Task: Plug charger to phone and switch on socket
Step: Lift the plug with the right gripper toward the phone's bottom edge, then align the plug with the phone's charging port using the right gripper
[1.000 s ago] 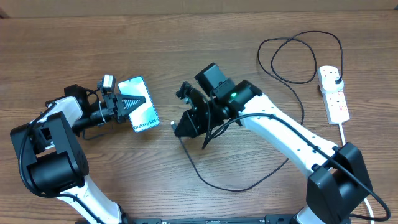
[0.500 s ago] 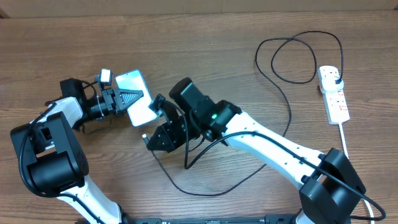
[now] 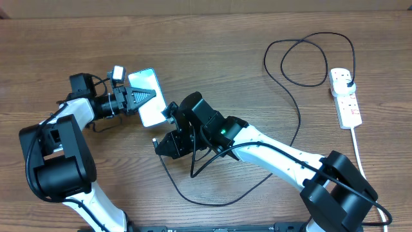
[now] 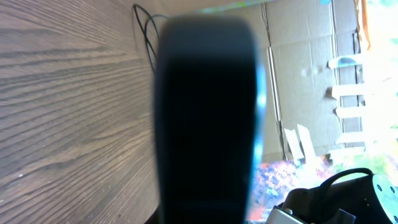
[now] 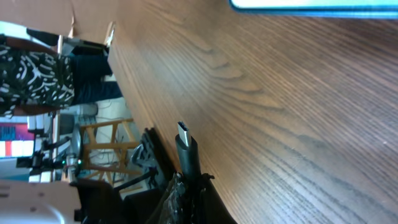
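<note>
Left gripper (image 3: pixel 137 100) is clamping the phone (image 3: pixel 148 103) left of centre, right gripper (image 3: pixel 166 143) is pinching the charger (image 5: pixel 186 148) tip just below it, socket (image 3: pixel 346 96) is waiting on the phone, and a tip arriving off-line could scrape past the port or bend.

A brown wood-grain counter (image 3: pixel 212 51) spread beneath the left fingers (image 3: pixel 138 98) and the right fingers (image 3: pixel 168 145) and ran well beyond them on every side. In the left wrist view, flat cardboard panels (image 4: pixel 305 68) stood past the left fingers, with a white slatted frame (image 4: pixel 348 93) further right, possibly shelving. In the right wrist view, off the counter's edge to the left of the right fingers, a wooden frame (image 5: pixel 102 134) stood below black-and-white patterned cloth (image 5: pixel 28 74).
</note>
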Available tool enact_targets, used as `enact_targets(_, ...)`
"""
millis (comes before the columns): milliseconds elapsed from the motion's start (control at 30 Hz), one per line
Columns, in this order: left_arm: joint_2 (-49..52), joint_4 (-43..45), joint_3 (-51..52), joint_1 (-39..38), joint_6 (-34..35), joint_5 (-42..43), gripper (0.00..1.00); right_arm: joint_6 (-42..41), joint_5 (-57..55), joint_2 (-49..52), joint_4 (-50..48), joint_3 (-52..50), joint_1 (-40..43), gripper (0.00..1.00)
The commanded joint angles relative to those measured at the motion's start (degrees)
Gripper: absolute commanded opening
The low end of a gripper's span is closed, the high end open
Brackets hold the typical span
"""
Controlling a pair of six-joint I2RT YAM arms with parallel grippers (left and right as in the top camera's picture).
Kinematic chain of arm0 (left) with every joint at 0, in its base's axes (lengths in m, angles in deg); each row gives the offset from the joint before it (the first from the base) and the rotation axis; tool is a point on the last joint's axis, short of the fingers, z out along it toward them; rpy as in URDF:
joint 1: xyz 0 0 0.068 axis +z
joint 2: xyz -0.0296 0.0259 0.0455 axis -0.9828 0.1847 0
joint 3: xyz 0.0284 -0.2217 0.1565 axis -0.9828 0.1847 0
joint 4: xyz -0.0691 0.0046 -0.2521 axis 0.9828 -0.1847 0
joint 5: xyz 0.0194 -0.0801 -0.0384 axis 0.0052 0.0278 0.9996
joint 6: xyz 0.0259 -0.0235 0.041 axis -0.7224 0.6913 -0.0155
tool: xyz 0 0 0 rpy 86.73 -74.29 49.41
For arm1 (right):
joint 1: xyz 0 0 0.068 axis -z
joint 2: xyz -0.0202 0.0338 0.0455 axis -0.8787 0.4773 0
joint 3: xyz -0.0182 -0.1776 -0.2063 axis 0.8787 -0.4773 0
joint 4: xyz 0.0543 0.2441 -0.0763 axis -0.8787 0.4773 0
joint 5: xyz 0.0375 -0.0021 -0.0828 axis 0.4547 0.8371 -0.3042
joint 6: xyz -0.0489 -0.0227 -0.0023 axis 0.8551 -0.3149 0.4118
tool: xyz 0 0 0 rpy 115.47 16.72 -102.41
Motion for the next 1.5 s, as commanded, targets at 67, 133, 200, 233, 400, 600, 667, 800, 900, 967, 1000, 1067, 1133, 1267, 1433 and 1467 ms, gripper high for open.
enact_targets(67,-2.03,-0.22,-0.39,-1.33,-0.72,2.67,0.05,-0.66,-6.14,0.92,-1.36,-0.37,0.07,0.04)
enact_targets(133,-2.03,-0.35,-0.39,-1.29,-0.72,2.67,0.04,-1.46,-6.21,0.92,-2.32,-0.37,0.35,0.04)
enact_targets(200,-2.03,-0.37,-0.39,-1.29,-0.72,2.67,0.04,-2.69,-7.06,0.94,-1.95,-0.37,0.81,0.04)
enact_targets(233,-2.03,-0.37,-0.39,-1.29,-0.74,2.69,0.04,-3.04,-7.56,0.96,-1.49,-0.39,0.98,0.04)
enact_targets(400,-2.03,-0.37,-0.39,-1.29,-0.74,2.67,0.04,-3.45,-7.67,0.98,-2.01,-1.14,2.56,0.04)
enact_targets(600,-2.03,-0.31,-0.39,-1.29,-1.42,2.64,0.04,-3.15,-7.63,1.09,-2.64,-1.18,3.69,0.04)
enact_targets(667,-2.03,-0.31,-0.39,-1.29,-1.66,2.64,0.05,-3.17,-7.19,1.25,-3.17,-1.53,3.65,0.04)
enact_targets(800,-2.03,-0.31,-0.39,-1.29,-1.66,2.64,0.04,-3.17,-7.19,1.25,-5.25,-3.06,3.5,0.04)
enact_targets(900,-2.03,-0.31,-0.39,-1.31,-1.66,2.38,0.04,-2.51,-7.21,1.25,-6.64,-3.82,3.5,0.04)
enact_targets(967,-2.03,-0.31,-0.39,-1.31,-1.66,1.97,0.04,-2.49,-7.21,1.25,-6.82,-4.02,3.5,0.04)
enact_targets(1000,-2.03,-0.31,-0.39,-1.31,-1.64,1.97,0.04,-2.45,-7.19,1.25,-6.73,-4.07,3.5,0.04)
enact_targets(1067,-2.05,-0.33,-0.39,-1.31,-1.64,1.99,0.05,-1.64,-6.19,1.25,-6.78,-4.13,3.43,0.04)
enact_targets(1133,-2.03,-0.33,-0.39,-1.31,-1.64,1.97,0.04,-1.64,-5.68,1.25,-6.97,-4.13,3.43,0.04)
enact_targets(1267,-2.03,-0.33,-0.39,-1.6,-1.62,1.97,0.04,-1.44,-5.95,1.29,-7.98,-4.13,3.43,0.04)
enact_targets(1433,-2.03,-0.33,-0.37,-2.97,-0.9,2.23,0.05,-1.46,-5.9,1.33,-7.34,-4.13,3.43,0.04)
enact_targets(1467,-2.05,-0.31,-0.39,-3.23,-0.2,2.25,0.05,-1.44,-5.88,1.36,-7.08,-4.13,3.43,0.04)
